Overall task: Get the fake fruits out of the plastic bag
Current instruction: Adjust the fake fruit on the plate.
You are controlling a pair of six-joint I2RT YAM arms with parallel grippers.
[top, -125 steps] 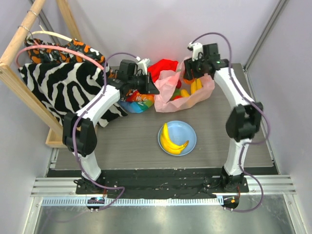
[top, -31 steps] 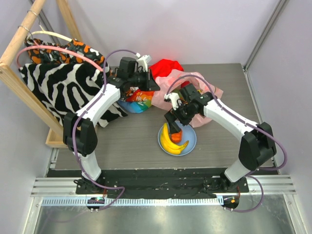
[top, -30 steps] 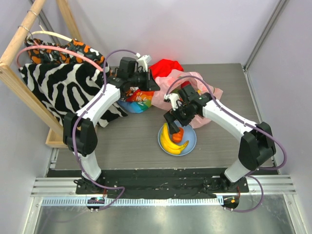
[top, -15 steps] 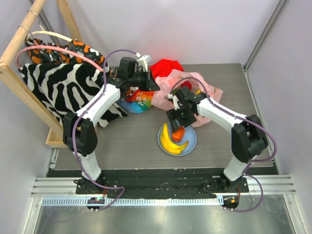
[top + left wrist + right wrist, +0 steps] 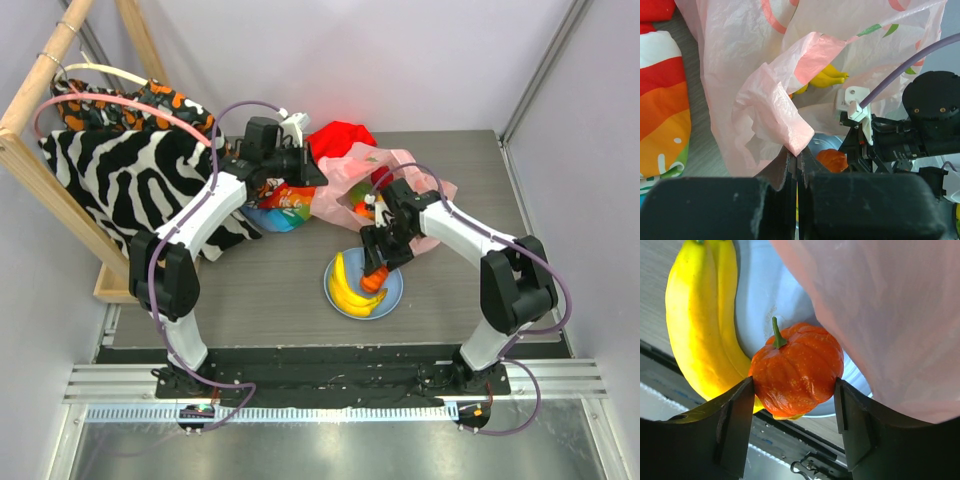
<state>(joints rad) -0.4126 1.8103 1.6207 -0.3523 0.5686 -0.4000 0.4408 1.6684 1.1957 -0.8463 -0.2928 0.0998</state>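
My left gripper [image 5: 318, 180] [image 5: 799, 160] is shut on a fold of the pink plastic bag's [image 5: 345, 180] [image 5: 740, 60] rim and holds it up. Inside the bag lies a yellow banana bunch [image 5: 827, 79]. On the light-blue plate [image 5: 393, 287] [image 5: 770, 290] rest a yellow banana bunch [image 5: 348, 288] [image 5: 695, 330] and an orange-red fruit with a green stem [image 5: 375, 278] [image 5: 832, 159] [image 5: 795, 370]. My right gripper [image 5: 385, 252] [image 5: 792, 382] is closed on that fruit, which sits over the plate between the fingers. Bag film [image 5: 890, 305] fills the right side of the right wrist view.
A red cloth [image 5: 338, 137] lies behind the bag and a rainbow-striped cloth [image 5: 282, 203] [image 5: 660, 115] beside it on the left. Zebra-patterned fabric [image 5: 120, 175] hangs on a wooden frame [image 5: 40, 170] at the left. Walls close in the table's back and right.
The right gripper has moved from the bag down over the plate. The orange-red fruit stays on the plate. The left gripper keeps its hold.
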